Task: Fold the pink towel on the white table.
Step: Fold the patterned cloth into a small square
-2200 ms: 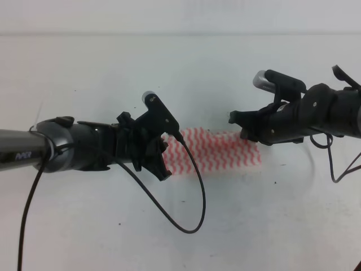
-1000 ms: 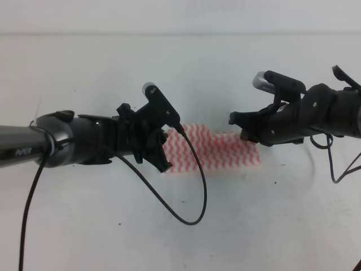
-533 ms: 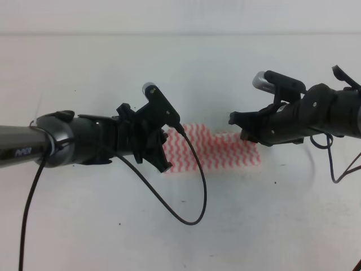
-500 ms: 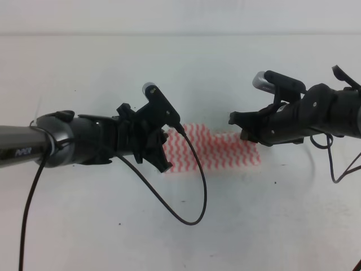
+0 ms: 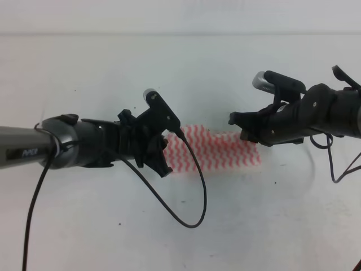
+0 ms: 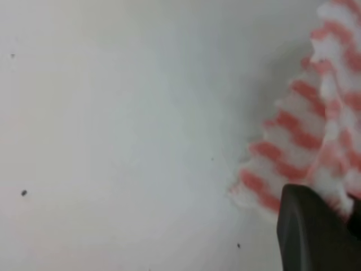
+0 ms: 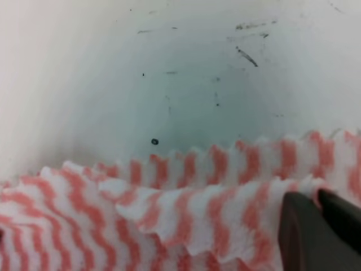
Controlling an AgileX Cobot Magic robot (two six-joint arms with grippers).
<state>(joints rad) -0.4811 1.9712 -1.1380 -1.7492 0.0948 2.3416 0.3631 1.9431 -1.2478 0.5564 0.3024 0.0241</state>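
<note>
1. Where the white bench [image 5: 180, 237] spreads under both arms, small dark specks dot its surface.
2. The pink towel [image 5: 217, 149] lies folded into a strip between the two end effectors, flat on the bench, layered edges showing in the right wrist view [image 7: 169, 226].
3. The left end effector [image 5: 161, 155] sits over the strip's left end; in the left wrist view its dark fingers [image 6: 310, 231] look pressed together on the towel's corner [image 6: 293, 147].
4. The right end effector [image 5: 243, 129] hangs at the strip's upper right corner, its fingertips [image 7: 316, 231] close together with cloth edge at them.
</note>
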